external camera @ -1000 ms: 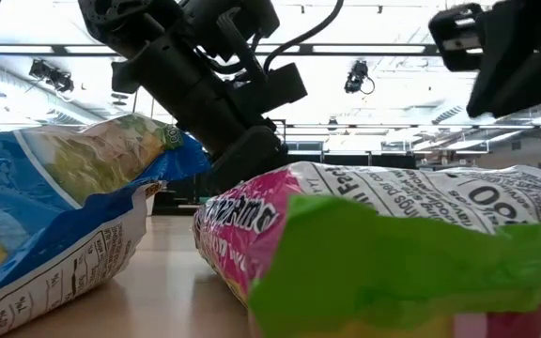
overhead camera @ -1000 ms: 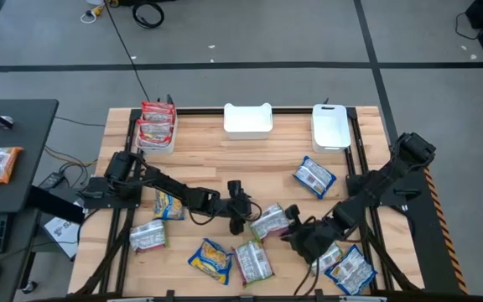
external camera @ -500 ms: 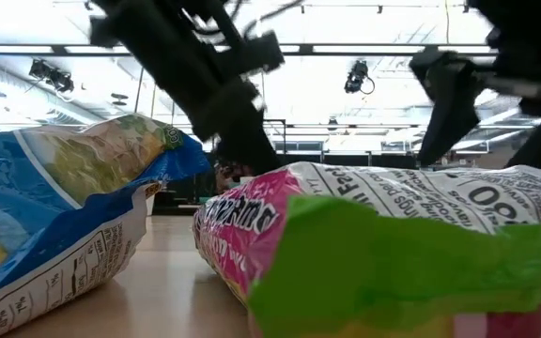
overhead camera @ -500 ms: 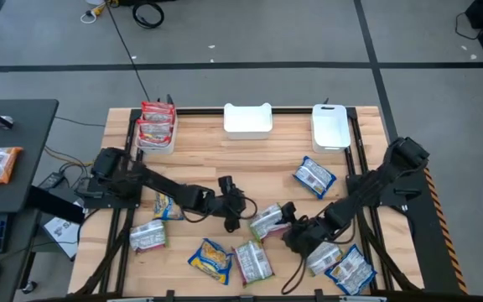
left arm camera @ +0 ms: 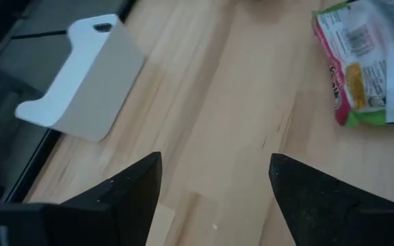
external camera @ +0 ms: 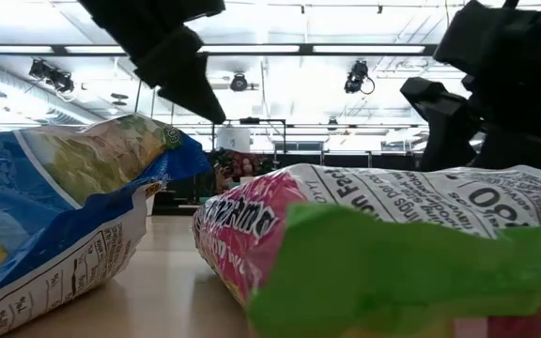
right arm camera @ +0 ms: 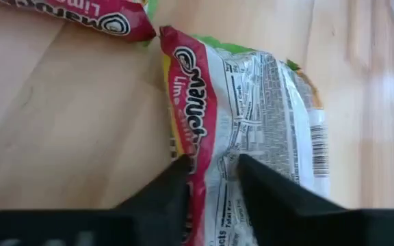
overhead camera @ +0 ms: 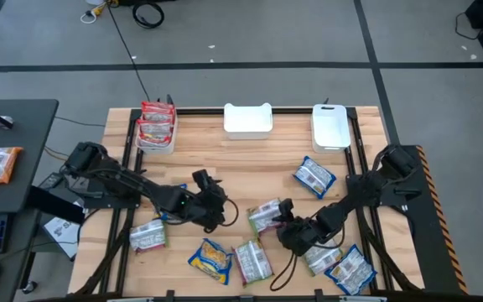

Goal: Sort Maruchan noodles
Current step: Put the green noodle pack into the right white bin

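Observation:
Maruchan packets lie scattered on the wooden table (overhead camera: 225,159). My right gripper (overhead camera: 283,221) is closing on the edge of a silvery-green-red packet (overhead camera: 263,214); in the right wrist view its red edge (right arm camera: 197,123) sits between my fingers (right arm camera: 211,160). My left gripper (overhead camera: 213,206) is open and empty over bare wood to the left of it, also in the left wrist view (left arm camera: 215,160). A blue-yellow packet (overhead camera: 168,204) lies by the left arm. Red-orange packets (overhead camera: 156,124) fill the left white bin.
Two white bins (overhead camera: 248,119) (overhead camera: 331,126) stand at the back edge. Other packets lie at the front (overhead camera: 148,236) (overhead camera: 210,258) (overhead camera: 252,260) (overhead camera: 350,270) and right of centre (overhead camera: 314,177). In the low view two packets (external camera: 64,216) (external camera: 393,253) fill the foreground.
My left gripper has drawn back to the left, away from the silvery packet. My right gripper has moved left, and the silvery packet has shifted slightly left and back with it.

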Controlling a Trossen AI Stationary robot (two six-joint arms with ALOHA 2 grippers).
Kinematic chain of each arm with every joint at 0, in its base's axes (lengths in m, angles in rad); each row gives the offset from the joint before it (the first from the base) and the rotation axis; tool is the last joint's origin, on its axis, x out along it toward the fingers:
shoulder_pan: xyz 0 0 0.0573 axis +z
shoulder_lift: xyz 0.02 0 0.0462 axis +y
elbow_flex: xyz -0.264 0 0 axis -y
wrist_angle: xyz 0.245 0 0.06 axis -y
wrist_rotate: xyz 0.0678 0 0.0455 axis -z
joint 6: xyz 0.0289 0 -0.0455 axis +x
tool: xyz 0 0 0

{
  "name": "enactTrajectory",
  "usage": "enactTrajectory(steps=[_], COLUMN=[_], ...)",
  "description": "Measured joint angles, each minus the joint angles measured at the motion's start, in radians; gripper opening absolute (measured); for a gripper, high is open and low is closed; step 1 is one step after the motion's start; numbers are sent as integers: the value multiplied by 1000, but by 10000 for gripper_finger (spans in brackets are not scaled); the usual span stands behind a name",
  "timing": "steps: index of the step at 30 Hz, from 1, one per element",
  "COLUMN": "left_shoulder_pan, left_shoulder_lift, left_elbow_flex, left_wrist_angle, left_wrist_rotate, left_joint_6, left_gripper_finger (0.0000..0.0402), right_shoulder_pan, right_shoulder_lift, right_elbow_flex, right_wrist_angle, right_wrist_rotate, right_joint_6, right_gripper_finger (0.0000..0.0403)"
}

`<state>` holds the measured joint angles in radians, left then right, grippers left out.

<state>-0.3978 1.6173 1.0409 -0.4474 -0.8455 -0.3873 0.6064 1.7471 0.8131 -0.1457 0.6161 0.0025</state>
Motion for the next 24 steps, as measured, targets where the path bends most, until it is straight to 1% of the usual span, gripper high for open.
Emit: enactTrajectory(steps=[3, 4, 5, 7, 9, 14, 18, 24], left_shoulder_pan=[-18, -22, -25, -34, -42, -57, -66, -79], left_shoulder_lift=[-1, -2, -2, -2, -2, -2, -2, -2], left_elbow_flex=[0, 0, 0, 0, 0, 0, 0, 0], left_wrist_angle=[-40, -47, -56, -72, -75, -69, -65, -65], left_wrist_rotate=[-16, -16, -16, -15, -15, -15, -15, -15], left_joint_6=[-46, -63, -80, -107, -125, -154, -164, -180], left_gripper_finger=[274, 274, 274, 274, 274, 274, 274, 274], right_shoulder_pan=[-12, -17, -23, -38, -59, -140, -233, -417], right_shoulder_lift=[-23, -36, -52, -101, -168, -364, -514, -690], right_elbow_flex=[-2, -2, -2, 0, 17, 94, 135, 140], right_wrist_angle=[-40, -48, -58, -88, -156, -446, -638, -795], right_wrist_rotate=[-13, -22, -30, -49, -82, -135, -146, -165], right_joint_6=[31, 41, 51, 81, 107, 185, 186, 128], right_gripper_finger=[34, 18, 12, 10, 6, 5, 3, 2])
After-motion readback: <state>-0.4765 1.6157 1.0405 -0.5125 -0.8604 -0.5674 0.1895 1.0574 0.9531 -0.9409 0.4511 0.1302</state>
